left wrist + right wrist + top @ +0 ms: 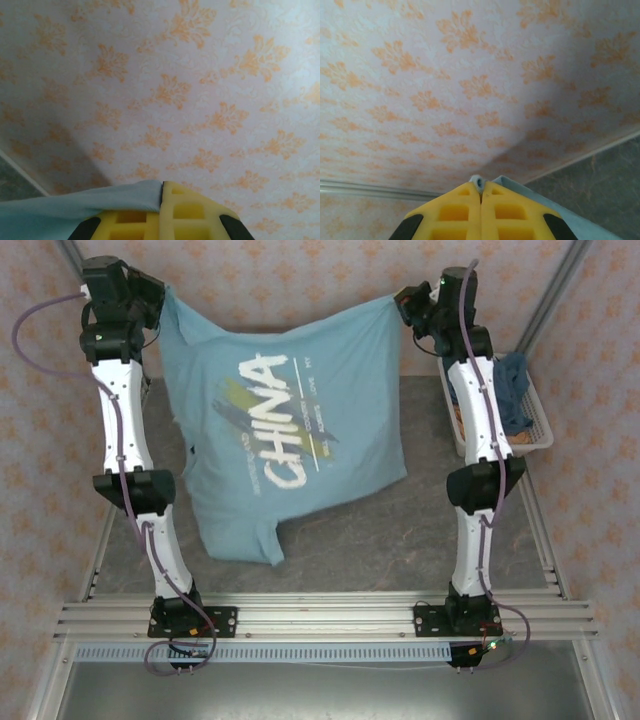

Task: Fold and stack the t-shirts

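The light blue t-shirt (290, 430) with white "CHINA" lettering hangs spread wide by its two raised top corners, its lower end crumpled on the grey table (400, 540). A darker blue t-shirt (515, 390) lies bunched in the white basket (540, 440) at the right, with an orange one (457, 417) barely showing beneath it.

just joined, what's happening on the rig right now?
Both arms are working the light blue t-shirt. The left gripper and right gripper are each shut on a corner, holding it stretched between them near the back wall, while its lower end drapes onto the table. A darker blue shirt sits in the white basket on the right, with no gripper on it.
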Motion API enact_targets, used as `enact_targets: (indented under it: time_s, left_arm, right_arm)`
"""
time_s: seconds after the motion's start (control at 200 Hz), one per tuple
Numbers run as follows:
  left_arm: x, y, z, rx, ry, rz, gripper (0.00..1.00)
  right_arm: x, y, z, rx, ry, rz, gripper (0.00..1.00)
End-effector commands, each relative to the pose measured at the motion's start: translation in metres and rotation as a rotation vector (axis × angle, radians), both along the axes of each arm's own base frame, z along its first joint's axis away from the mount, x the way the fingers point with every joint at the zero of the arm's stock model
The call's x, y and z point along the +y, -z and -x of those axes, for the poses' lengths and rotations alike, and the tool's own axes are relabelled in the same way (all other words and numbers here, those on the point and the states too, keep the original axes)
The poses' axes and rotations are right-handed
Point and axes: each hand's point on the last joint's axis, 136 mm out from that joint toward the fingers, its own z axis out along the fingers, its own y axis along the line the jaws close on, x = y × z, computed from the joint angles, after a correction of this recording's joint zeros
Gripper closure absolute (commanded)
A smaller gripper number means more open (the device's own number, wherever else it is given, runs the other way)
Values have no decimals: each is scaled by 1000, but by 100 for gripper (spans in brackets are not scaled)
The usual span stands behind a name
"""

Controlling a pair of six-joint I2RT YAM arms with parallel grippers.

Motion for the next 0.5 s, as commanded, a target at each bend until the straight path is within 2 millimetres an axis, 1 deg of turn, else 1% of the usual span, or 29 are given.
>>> enact_targets:
  time_s: [0.0, 0.085, 0.11, 0.2, 0.24, 0.255, 0.265, 0.29, 0.305, 0.31, 0.32, 0.33, 0.335, 0.35, 0.38, 0.39, 0.425, 0.43, 0.445, 0.45, 0.46, 0.47, 0.48, 0.49, 0.495]
  left_arm:
    - [-28, -149, 64, -431, 89, -10, 100]
    - [-34, -173, 84, -496, 99, -12, 100]
    - [-36, -181, 92, -514, 103, -16, 100]
    - [-47, -203, 125, -548, 121, -46, 100]
    - [-56, -207, 139, -540, 136, -73, 100]
    - [-58, -202, 138, -515, 140, -75, 100]
    - [-62, -208, 150, -524, 143, -87, 100]
    - [-68, -206, 162, -499, 151, -109, 100]
    - [-71, -201, 163, -471, 156, -108, 100]
    - [-73, -201, 166, -467, 158, -113, 100]
    - [-75, -195, 165, -443, 164, -115, 100]
    - [-79, -194, 170, -434, 170, -120, 100]
    - [-80, -188, 167, -411, 173, -118, 100]
    - [-85, -185, 173, -395, 183, -126, 100]
    - [-95, -167, 173, -325, 204, -134, 100]
    - [-99, -162, 176, -310, 209, -140, 100]
    - [-110, -134, 176, -226, 226, -150, 100]
    - [-111, -133, 179, -222, 227, -152, 100]
    - [-114, -118, 178, -181, 229, -152, 100]
    - [-115, -116, 181, -178, 229, -153, 100]
    - [-116, -104, 180, -148, 229, -152, 100]
    - [-117, -97, 183, -133, 227, -150, 100]
    - [-117, -83, 182, -101, 225, -144, 100]
    - [-117, -75, 185, -86, 221, -137, 100]
    - [-117, -67, 185, -66, 219, -131, 100]
  right_arm:
    - [-43, -72, 17, -157, 83, -63, 100]
    - [-67, -86, 18, -194, 124, -81, 100]
    - [-75, -89, 19, -203, 134, -85, 100]
    - [-94, -97, 26, -214, 157, -75, 100]
    - [-102, -96, 29, -207, 168, -60, 100]
    - [-104, -96, 30, -203, 172, -54, 100]
    - [-107, -95, 31, -197, 177, -43, 100]
    - [-110, -92, 34, -187, 182, -26, 100]
    - [-111, -91, 34, -180, 185, -20, 100]
    - [-112, -90, 34, -176, 187, -18, 100]
    - [-113, -88, 35, -169, 189, -9, 100]
    - [-114, -86, 36, -162, 190, -2, 100]
    - [-114, -86, 37, -159, 192, 3, 100]
    - [-116, -81, 38, -144, 195, 16, 100]
    - [-118, -73, 40, -112, 203, 41, 100]
    - [-118, -69, 41, -100, 204, 51, 100]
    - [-119, -57, 42, -60, 205, 77, 100]
    - [-119, -54, 43, -52, 203, 81, 100]
    - [-119, -48, 43, -33, 200, 89, 100]
    - [-119, -46, 44, -26, 200, 92, 100]
    - [-118, -41, 44, -11, 197, 96, 100]
    - [-118, -35, 44, 8, 194, 99, 100]
    - [-118, -30, 45, 24, 196, 103, 100]
    - [-118, -24, 46, 42, 195, 107, 100]
    - [-118, -21, 46, 50, 195, 108, 100]
